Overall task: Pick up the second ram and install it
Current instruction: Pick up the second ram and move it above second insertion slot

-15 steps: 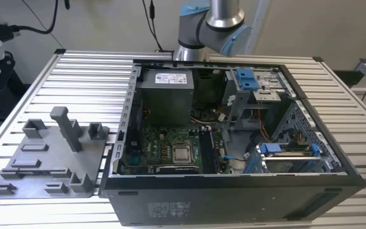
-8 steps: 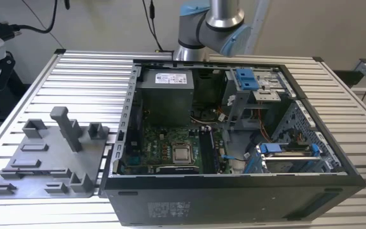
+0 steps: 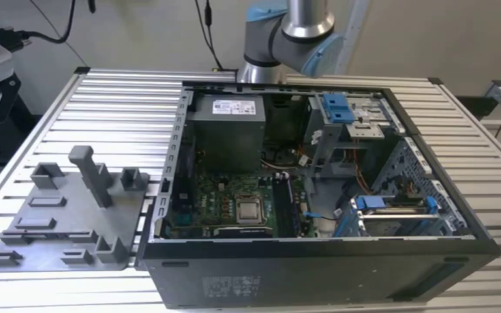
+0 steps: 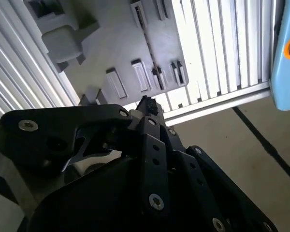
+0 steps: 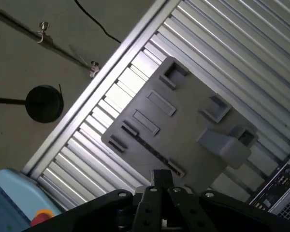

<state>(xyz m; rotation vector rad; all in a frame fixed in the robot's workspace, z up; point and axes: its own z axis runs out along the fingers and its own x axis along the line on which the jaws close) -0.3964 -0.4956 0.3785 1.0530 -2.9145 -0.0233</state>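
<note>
hand [image 5: 162, 178] hangs high above the grey holder [image 3: 68, 222], which lies on the slatted table [image 3: 120, 98] at the exterior view's left, beside the open computer case [image 3: 320, 261]. in both wrist views the tips of the hand [image 4: 147, 102] are drawn together with no gap showing, and nothing is seen between them.

second ram [image 5: 152, 151]: in the first wrist view a thin dark strip stands on edge in the holder, close to the side with the row of small slots. i take this strip for the ram; not certain.

key relation: the ram is below the hand and well apart from it, so not in contact. its long axis appears to run along the table's slats, pointing toward the case. the grey upright post [image 5: 224, 145] stands farther in on the holder, apart from the strip.

the motherboard [image 3: 224, 195] lies exposed in the case.
</note>
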